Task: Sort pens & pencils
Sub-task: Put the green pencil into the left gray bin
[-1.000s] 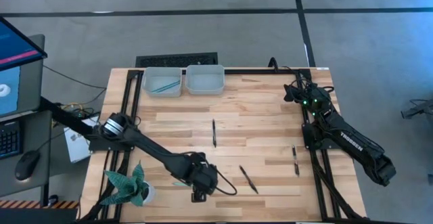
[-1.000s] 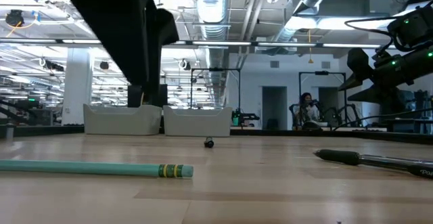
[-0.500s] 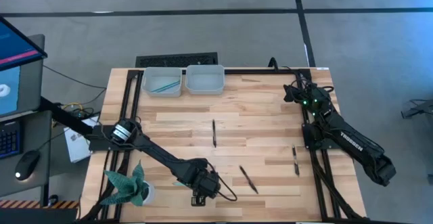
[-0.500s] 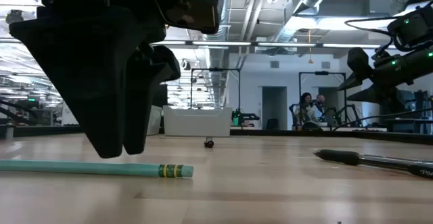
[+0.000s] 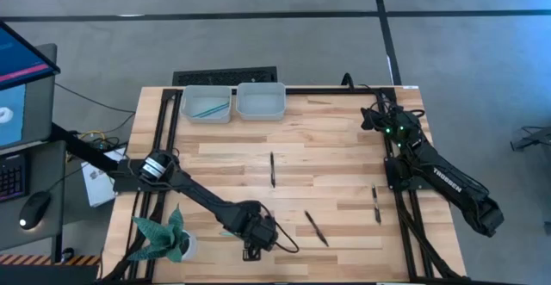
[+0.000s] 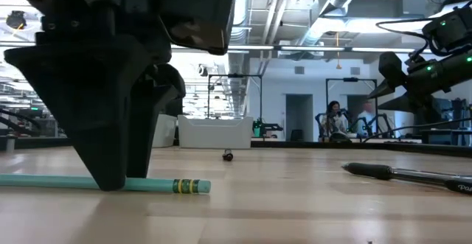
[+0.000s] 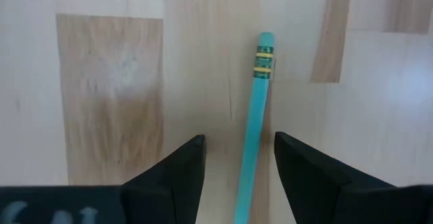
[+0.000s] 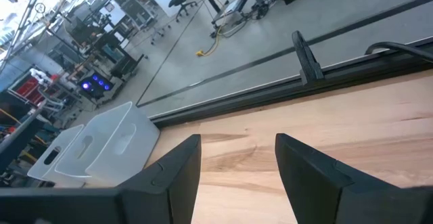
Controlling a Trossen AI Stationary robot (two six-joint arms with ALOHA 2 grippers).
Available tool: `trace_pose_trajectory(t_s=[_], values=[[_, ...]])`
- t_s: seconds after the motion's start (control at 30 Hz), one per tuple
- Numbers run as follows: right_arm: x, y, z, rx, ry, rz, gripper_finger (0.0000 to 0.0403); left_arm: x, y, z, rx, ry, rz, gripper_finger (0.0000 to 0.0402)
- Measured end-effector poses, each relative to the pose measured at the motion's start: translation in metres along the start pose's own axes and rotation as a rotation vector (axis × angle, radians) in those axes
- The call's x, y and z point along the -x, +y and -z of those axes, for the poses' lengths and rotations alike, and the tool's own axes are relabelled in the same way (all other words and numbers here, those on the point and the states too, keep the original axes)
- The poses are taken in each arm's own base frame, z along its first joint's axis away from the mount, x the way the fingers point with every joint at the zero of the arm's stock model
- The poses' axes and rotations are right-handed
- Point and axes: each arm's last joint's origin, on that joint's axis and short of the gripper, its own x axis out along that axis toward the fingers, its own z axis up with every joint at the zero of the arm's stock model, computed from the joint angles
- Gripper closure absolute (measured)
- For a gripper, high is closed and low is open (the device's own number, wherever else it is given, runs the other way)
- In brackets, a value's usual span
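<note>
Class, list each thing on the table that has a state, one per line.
Left tool: open, straddling the teal pencil, which lies flat.
Right tool: open, empty.
Left bin: holds teal pencils.
Right bin: looks empty.
Three black pens: lying loose on the table.

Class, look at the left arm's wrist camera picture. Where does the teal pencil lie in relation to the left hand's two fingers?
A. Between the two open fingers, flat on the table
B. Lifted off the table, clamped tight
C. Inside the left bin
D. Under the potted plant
A. In the left wrist view the teal pencil lies flat on the wooden table, running between the spread fingers of the left hand, which has not closed on it.
</note>
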Motion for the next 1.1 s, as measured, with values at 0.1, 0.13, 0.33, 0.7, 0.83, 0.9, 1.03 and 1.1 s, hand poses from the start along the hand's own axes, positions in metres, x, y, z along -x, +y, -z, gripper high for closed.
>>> trace_pose_trajectory(t_s=[0.1, 0.13, 0.33, 0.7, 0.83, 0.9, 1.03, 1.1], values=[[0.0, 0.0001, -0.0001, 0.042, 0.0, 0.0, 0.0191, -0.0003, 0.0016, -0.0011, 0.046, -0.001, 0.001, 0.0232], [0.0, 0.0, 0.0, 0.045, 0.0, 0.0, 0.0191, -0.0003, 0.0017, -0.0012, 0.059, 0.001, 0.004, 0.0232], [0.0, 0.0, 0.0, 0.045, 0.0, 0.0, 0.0191, -0.0007, 0.0018, -0.0012, 0.065, 0.007, 0.011, 0.0232], [0.0, 0.0, 0.0, 0.045, 0.0, 0.0, 0.0191, -0.0011, 0.0026, 0.0004, 0.012, 0.024, 0.0, 0.0233], [0.0, 0.0001, -0.0001, 0.045, -0.001, 0.0, 0.0191, -0.0012, 0.0035, 0.0019, -0.032, 0.039, -0.007, 0.0233], [0.0, 0.0, -0.0001, 0.045, -0.001, 0.0, 0.0191, -0.0013, 0.0038, 0.0024, -0.019, 0.045, -0.01, 0.0233], [0.0, 0.0001, -0.0001, 0.045, -0.001, 0.0, 0.0191, -0.0016, 0.0041, 0.003, -0.007, 0.051, -0.014, 0.0233], [0.0, 0.0, 0.0, 0.045, 0.0, 0.0, 0.0191, -0.0015, 0.0045, 0.0038, -0.007, 0.059, -0.016, 0.0233]])
